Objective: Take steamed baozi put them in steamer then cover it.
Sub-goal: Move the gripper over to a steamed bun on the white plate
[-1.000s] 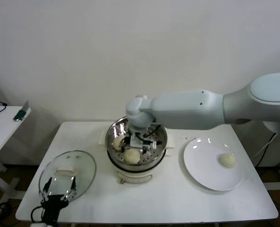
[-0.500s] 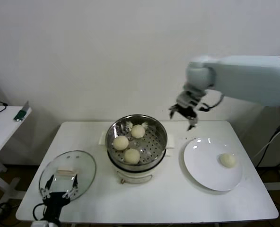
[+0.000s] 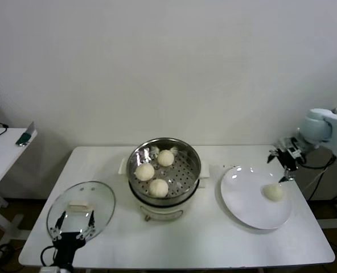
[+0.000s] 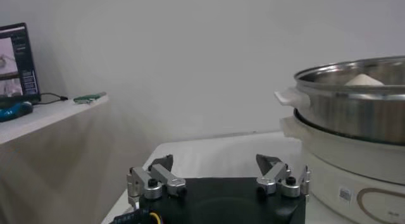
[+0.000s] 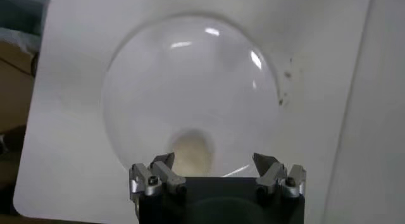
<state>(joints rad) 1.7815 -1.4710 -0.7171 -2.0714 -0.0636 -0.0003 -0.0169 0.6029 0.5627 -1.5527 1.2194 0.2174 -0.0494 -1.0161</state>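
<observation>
Now | right end effector (image 3: 282, 161) moved from steamer (image 3: 164, 170) to above plate (image 3: 245, 202) baozi (image 3: 274, 192) | wide open, empty

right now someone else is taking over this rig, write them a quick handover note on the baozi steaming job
Right gripper: open, empty, above the flat white plate, over the last bun.
Left gripper: open, empty, parked above the table's front left edge by the lid.
Three round pale cream buns lie in the shiny steel steamer basket on its white pot base.
The fourth bun is on the plate.
The round clear glass lid with the beige bar handle lies flat on the white table, left of the steamer.
Done: three buns loaded.
Left: move the fourth bun, then cover the steamer.
</observation>
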